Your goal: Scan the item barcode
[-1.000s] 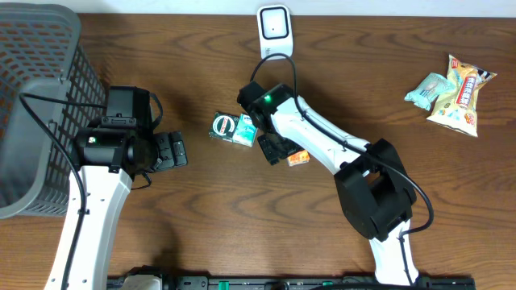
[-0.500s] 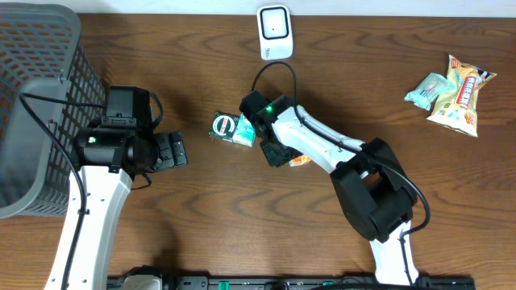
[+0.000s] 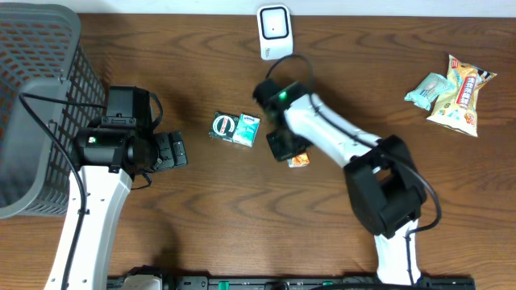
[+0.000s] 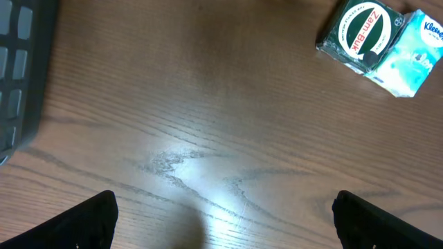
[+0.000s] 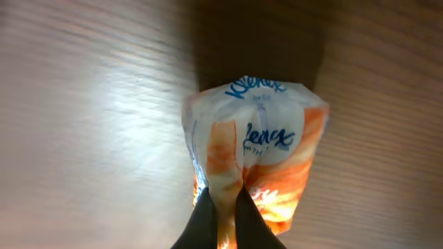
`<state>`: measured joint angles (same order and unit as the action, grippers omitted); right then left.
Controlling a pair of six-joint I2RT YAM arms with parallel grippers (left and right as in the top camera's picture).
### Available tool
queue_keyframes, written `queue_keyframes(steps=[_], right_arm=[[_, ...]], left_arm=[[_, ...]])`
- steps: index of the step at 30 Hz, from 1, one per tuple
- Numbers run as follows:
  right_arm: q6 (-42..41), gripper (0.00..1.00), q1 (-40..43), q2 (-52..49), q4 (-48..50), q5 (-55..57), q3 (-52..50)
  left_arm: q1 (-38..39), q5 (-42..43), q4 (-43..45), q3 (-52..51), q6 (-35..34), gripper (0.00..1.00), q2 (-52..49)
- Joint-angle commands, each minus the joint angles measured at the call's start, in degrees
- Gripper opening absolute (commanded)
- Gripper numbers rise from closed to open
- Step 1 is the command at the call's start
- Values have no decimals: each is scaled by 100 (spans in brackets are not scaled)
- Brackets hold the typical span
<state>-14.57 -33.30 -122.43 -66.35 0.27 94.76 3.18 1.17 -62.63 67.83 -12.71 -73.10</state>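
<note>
Right gripper (image 5: 223,207), fingers tight on an orange tissue pack (image 5: 266,149), apparently its seam; left gripper (image 4: 225,218), fingers wide apart.

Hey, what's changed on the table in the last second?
The right claw swung slightly right and closed on the orange Kleenex pack at its edge. The left claw stayed open and still; the Zam-Buk box, teal tissue pack and scanner haven't moved.
</note>
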Motion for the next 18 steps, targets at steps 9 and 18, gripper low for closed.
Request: queue_keyframes(steps=[9,18], right_arm=[[2234,1,1482,-4,-127,-4760,195],[2312,1,2354,-7,745,-5278,-1224]], left_arm=[[17,-31,-11,-28,-50,98,-20],[17,-28,-11,-28,-50,98,-20]])
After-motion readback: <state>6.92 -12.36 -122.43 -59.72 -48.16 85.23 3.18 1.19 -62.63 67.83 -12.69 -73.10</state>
